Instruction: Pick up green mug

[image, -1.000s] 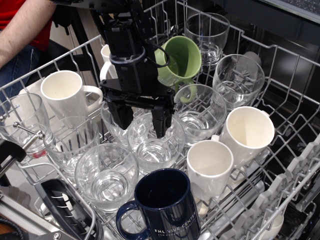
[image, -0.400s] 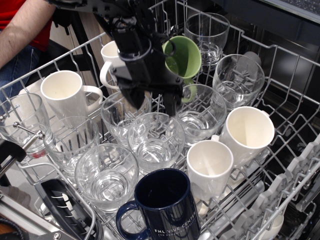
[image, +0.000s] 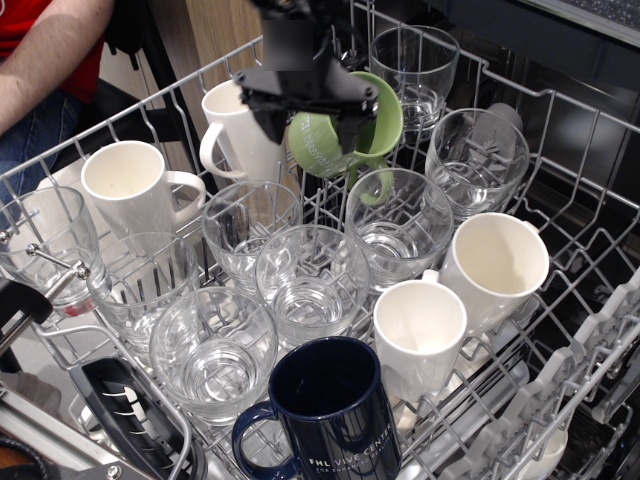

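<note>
Observation.image view looked down into a pulled-out dishwasher rack [image: 560, 110] of white wire, crowded with glasses and mugs. At the front stood a navy blue mug [image: 330, 405] with white lettering low on its side; "FHL VIVE CENTER" could be partly made out, with a smaller line beneath too small to read. The green mug [image: 345, 130] sat toward the back of the rack, near its middle, just right of a tall white mug [image: 235, 125] and just behind a clear glass [image: 398, 225]. It lay tilted, its long axis leaning so that the open mouth faced up and to the right, and its loop handle hung down at the lower right. Small white lettering ran along its side, too fine to read. The black gripper [image: 308, 112], slightly blurred, hovered right over the green mug. Its two fingers were spread apart, the left one in front of the white mug's side and the right one over the green mug's rim; whether either touched could not be told. Nothing was clamped between them.
</note>
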`<state>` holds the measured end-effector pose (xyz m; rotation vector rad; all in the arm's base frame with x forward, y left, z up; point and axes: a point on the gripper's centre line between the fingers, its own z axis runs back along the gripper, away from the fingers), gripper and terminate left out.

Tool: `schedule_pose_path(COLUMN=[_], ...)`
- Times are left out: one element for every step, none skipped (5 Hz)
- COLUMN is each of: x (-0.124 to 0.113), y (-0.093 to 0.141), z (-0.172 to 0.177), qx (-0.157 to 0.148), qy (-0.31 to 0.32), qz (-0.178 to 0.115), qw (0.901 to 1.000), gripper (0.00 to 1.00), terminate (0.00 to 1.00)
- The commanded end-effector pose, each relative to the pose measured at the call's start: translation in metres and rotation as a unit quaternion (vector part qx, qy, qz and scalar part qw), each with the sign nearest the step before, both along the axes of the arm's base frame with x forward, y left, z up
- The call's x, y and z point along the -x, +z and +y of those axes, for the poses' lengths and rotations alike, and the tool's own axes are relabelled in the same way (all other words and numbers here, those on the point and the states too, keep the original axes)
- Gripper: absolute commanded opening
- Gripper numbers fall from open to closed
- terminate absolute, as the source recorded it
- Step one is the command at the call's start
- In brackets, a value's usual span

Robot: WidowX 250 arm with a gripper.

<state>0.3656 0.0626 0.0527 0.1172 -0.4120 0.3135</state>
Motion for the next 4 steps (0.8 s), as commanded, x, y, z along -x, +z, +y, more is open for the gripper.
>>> schedule_pose_path(x=[-0.056,-0.074,-0.086,-0.089], y=[0.011,0.011,0.011,0.006], z=[0.004,0.016,0.029,0.047], qx=[-0.067,-0.072,-0.072,-0.085], qy=[0.08,0.102,0.117,0.12], qz=[-0.027,-0.047,-0.053,-0.056], qw=[0.9942,0.9911,0.9891,0.9875], gripper=[1.0,1.0,1.0,1.0], terminate=[0.0,0.0,0.0,0.0])
